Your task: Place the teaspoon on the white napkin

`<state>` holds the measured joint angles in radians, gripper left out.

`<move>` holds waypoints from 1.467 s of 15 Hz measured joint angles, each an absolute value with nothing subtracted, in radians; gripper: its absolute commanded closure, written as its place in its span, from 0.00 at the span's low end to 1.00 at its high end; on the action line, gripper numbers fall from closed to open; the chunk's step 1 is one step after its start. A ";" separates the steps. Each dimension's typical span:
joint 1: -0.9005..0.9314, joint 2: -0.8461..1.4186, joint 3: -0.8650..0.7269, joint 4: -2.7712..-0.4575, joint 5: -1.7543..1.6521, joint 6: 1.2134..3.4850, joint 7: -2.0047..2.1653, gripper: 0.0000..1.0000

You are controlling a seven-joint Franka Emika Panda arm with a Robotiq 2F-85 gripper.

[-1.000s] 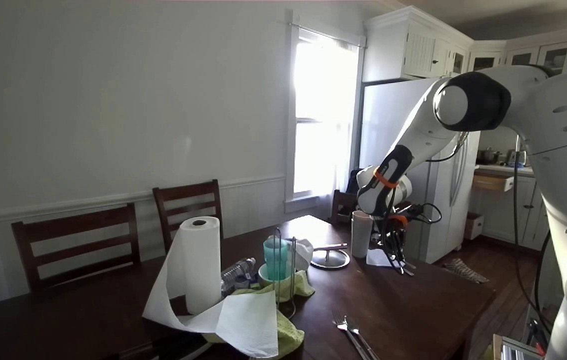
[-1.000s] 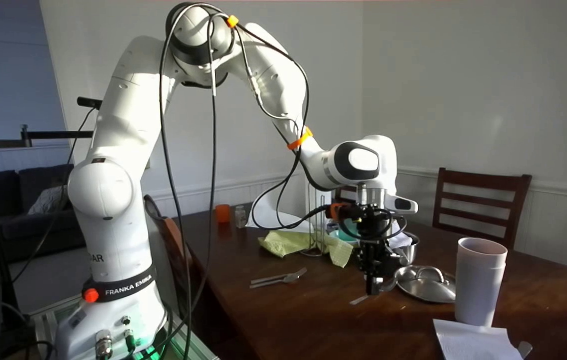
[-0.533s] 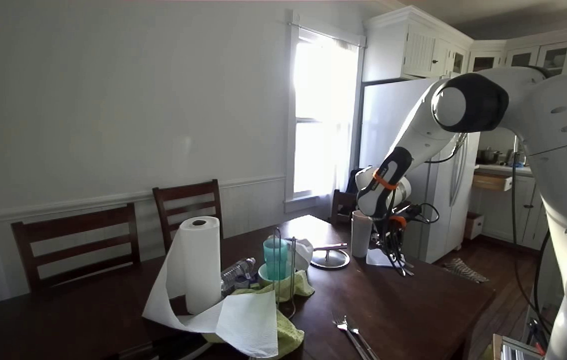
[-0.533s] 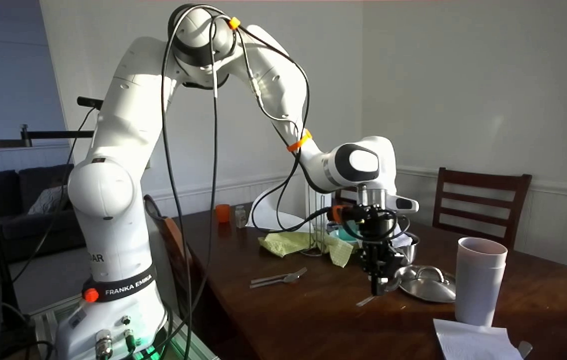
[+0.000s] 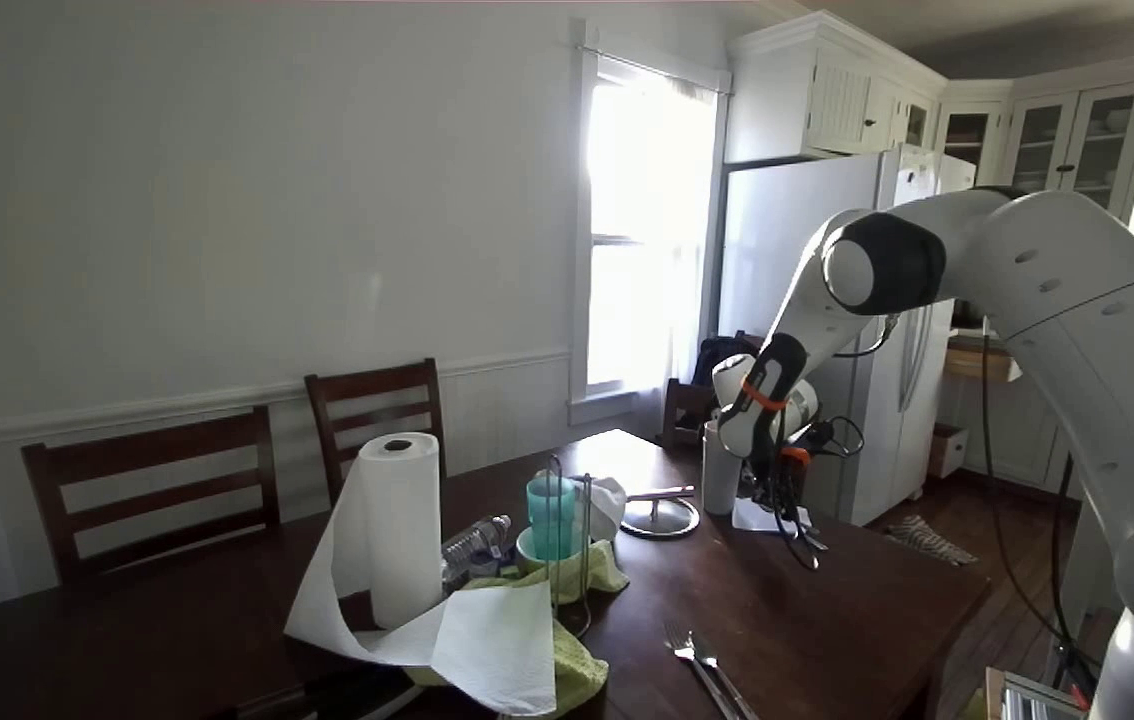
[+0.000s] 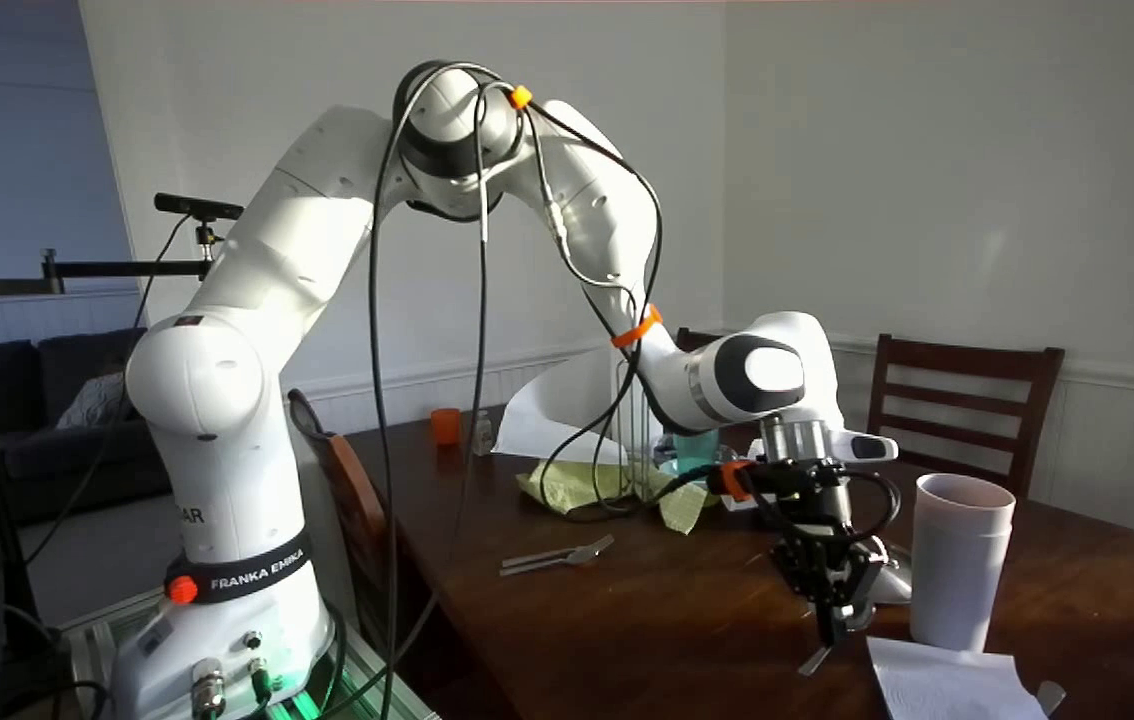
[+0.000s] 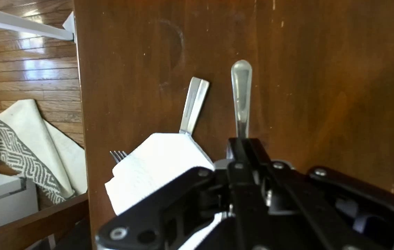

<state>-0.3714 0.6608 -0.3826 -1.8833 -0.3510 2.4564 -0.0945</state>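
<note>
My gripper (image 7: 244,144) is shut on the teaspoon (image 7: 241,92). In the wrist view its handle sticks out past the fingertips; the bowl is hidden by the fingers. In an exterior view the gripper (image 6: 835,625) points down over the table, and the teaspoon tip (image 6: 814,661) shows below it. The white napkin (image 7: 162,159) lies flat on the table beside the gripper, left of it in the wrist view and partly covered by it. The napkin (image 6: 952,682) also shows in an exterior view, right of the gripper, and is partly hidden in an exterior view (image 5: 755,517).
A flat metal handle (image 7: 193,106) and fork tines (image 7: 117,155) stick out at the napkin's edges. A tall pale cup (image 6: 963,570) stands directly behind the napkin. A pot lid (image 5: 662,517) lies near. More cutlery (image 6: 555,558) lies farther off. The table edge (image 7: 81,104) is at left.
The arm has lowered and reached farther out. My gripper, with the teaspoon in it, has moved toward the napkin and tilted slightly. The napkin has not moved.
</note>
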 measured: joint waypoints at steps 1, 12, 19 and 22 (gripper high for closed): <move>-0.379 0.688 -0.382 -1.860 -0.351 2.470 -0.111 0.98; -0.415 0.885 -0.382 -1.659 -0.349 2.486 -0.163 0.67; -0.425 0.916 -0.381 -1.614 -0.348 2.456 -0.163 0.19; -0.420 0.904 -0.374 -1.616 -0.339 2.391 -0.161 0.01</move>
<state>-0.4196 0.9043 -0.3736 -1.6159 -0.3392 2.3911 -0.1614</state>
